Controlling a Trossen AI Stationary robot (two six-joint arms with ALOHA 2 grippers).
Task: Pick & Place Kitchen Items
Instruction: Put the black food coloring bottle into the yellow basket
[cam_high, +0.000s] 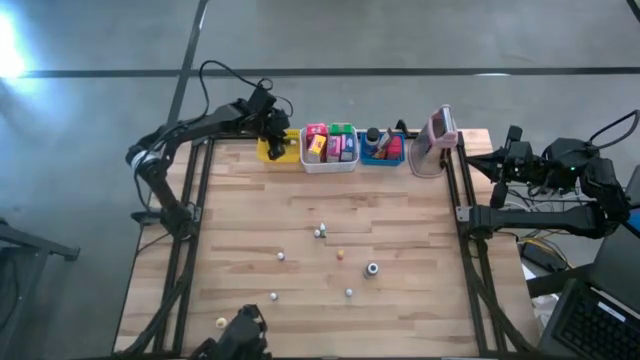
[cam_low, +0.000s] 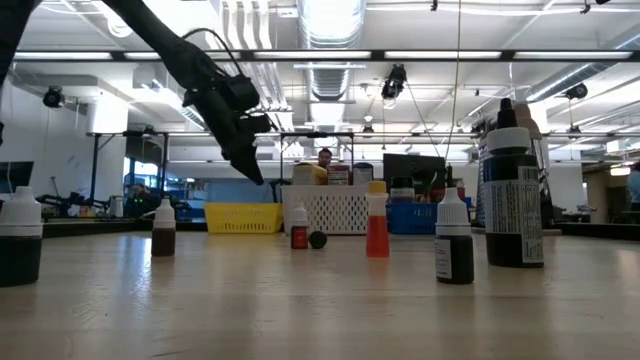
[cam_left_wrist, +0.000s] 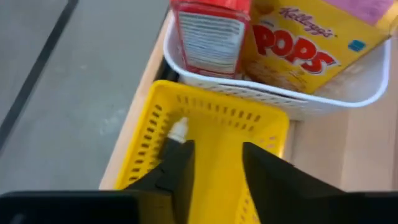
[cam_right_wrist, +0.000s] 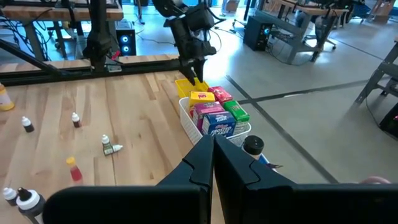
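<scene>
Where tool (cam_left_wrist: 214, 165) hovers: bottle (cam_left_wrist: 178, 129) alongside

From my station I see a grey concrete floor (cam_high: 420, 35) around the light wooden table (cam_high: 320, 215), crossed by a dark seam line (cam_high: 400, 72). Beyond the table the room is an open workshop: white ceiling (cam_low: 420, 30) with exposed ducts (cam_low: 330, 75) and long strip lights (cam_low: 330, 15), workbenches (cam_right_wrist: 56, 12) with dark frames, and a person (cam_low: 324, 157) seated far back.
</scene>
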